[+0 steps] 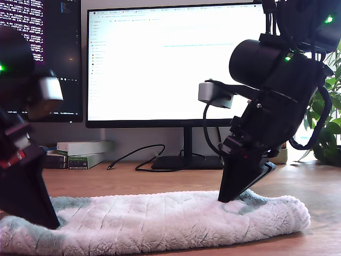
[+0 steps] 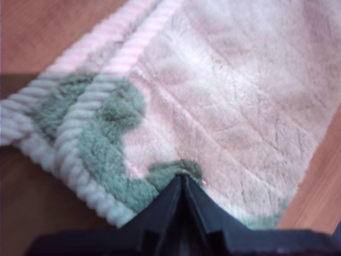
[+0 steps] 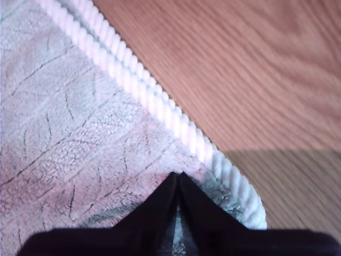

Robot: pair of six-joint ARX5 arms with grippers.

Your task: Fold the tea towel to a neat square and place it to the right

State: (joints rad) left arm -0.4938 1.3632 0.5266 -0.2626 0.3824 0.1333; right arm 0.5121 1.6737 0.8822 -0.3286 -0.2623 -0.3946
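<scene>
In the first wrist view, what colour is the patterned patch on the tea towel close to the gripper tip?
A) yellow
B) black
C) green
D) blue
C: in the first wrist view the tea towel is pale pink, with a green fluffy patch running beside its ribbed hem, just ahead of my first gripper, whose jaws meet at a point on the cloth.

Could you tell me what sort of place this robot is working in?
Most likely an office or lab desk. A large lit computer monitor stands behind the work area, a second screen showing text sits beside it, and the tea towel lies on a wooden desk with cables and small boxes.
</scene>
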